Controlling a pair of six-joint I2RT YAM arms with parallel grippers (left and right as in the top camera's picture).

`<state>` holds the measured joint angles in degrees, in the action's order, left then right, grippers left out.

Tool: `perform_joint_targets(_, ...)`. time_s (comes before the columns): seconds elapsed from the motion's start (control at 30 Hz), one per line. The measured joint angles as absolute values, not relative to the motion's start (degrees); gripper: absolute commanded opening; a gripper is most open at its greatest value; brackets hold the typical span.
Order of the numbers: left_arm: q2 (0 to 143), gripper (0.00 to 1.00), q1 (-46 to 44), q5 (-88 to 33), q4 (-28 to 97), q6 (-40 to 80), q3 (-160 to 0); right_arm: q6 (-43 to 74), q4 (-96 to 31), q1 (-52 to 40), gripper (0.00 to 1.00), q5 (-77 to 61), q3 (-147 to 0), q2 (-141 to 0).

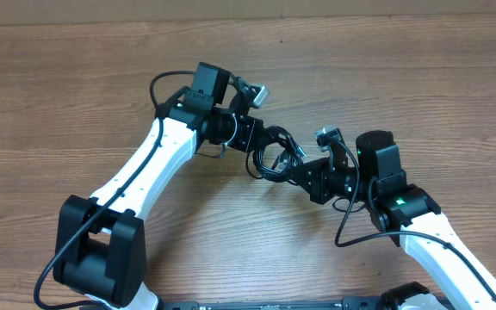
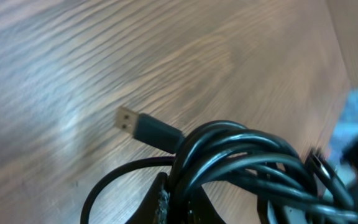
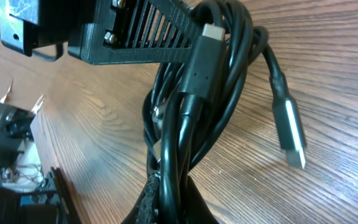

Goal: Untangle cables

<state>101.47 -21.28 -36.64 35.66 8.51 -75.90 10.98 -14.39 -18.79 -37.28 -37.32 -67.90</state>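
Note:
The cables (image 1: 274,160) are a small bundle of thin black cords held between both grippers above the middle of the table. My left gripper (image 1: 259,138) is shut on the bundle's left side; in the left wrist view its fingers (image 2: 180,202) pinch several looped strands (image 2: 241,155), and a plug with a metal tip (image 2: 145,126) sticks out left. My right gripper (image 1: 298,168) is shut on the bundle's right side; in the right wrist view its fingers (image 3: 179,199) clamp the strands (image 3: 197,112), and a silver plug (image 3: 291,134) hangs at the right.
The wooden table (image 1: 76,95) spreads all round. The left arm (image 1: 145,172) comes in from the lower left, the right arm (image 1: 412,215) from the lower right. The left gripper's black slotted body (image 3: 129,37) fills the top of the right wrist view.

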Motion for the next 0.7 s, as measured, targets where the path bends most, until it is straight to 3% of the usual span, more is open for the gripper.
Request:
perform_joint_targets(0.33, 101.5, 0.04, -22.7, -21.1, 36.2, 48.6, -75.9, 13.5, -16.4, -23.0, 0.04, -34.9, -37.4, -68.0)
perform_joint_targets(0.63, 101.5, 0.04, -23.3, -15.7, 36.4, 59.9, -75.9, 19.1, -24.0, -24.4, 0.04, -25.3, -38.4, -68.1)
perform_joint_targets(0.7, 101.5, 0.11, -23.3, -12.8, 36.3, 56.7, -75.9, 20.8, -24.5, -24.9, 0.04, -22.8, -38.4, -68.1)
